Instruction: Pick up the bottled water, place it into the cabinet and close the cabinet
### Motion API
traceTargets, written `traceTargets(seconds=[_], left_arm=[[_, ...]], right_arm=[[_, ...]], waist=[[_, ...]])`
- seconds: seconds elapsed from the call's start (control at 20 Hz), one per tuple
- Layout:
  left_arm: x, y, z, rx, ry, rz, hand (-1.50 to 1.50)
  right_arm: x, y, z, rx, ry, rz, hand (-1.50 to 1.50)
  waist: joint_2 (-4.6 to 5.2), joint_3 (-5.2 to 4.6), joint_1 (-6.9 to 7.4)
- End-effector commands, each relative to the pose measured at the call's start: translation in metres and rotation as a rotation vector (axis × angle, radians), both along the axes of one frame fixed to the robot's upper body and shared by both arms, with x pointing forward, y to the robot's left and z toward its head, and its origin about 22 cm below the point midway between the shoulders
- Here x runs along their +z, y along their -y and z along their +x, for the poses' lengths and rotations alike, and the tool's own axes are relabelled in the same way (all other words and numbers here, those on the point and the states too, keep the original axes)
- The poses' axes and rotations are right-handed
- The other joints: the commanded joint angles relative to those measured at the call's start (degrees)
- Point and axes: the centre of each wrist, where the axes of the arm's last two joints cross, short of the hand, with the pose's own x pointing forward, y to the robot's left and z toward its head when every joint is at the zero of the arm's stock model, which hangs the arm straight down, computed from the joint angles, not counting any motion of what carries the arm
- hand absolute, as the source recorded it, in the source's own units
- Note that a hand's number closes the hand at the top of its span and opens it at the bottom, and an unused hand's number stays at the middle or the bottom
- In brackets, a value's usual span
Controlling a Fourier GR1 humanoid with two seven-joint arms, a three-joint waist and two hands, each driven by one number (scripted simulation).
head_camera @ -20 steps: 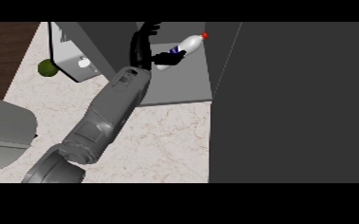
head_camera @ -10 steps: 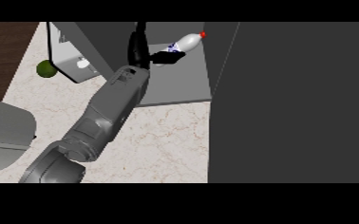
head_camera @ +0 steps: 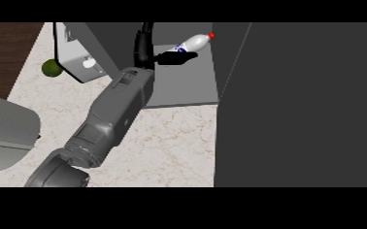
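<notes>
Bottle (head_camera: 192,42), clear with red cap and blue label, lies tilted inside the cabinet (head_camera: 188,85) near its right wall, left hand (head_camera: 169,57) open beside its lower end.

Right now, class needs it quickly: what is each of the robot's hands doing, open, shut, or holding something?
Left hand: open beside the bottled water, inside the cabinet.
Right hand: not in view.

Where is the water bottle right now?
In the head view, the bottled water is near the top centre, tilted with its red cap up and to the right, beside the robot's left hand inside the open cabinet.
</notes>
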Motion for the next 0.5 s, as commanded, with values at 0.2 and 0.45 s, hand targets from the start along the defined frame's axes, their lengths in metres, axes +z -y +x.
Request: traceTargets(seconds=[0.2,0.45], left_arm=[[-0.017,-0.037,-0.006,-0.102,0.084,-0.117,-1.5],[-0.006,-0.02,-0.007,-0.179,0.101,-0.162,-1.5]], right_arm=[[0.009,0.006,-0.002,-0.028,-0.007,0.007,-1.5],[-0.005,0.006,-0.007,-0.051,-0.022,-0.006,-1.5]], waist=[[-0.9,-0.2,2.86],[-1.67,-0.14,4.45]])
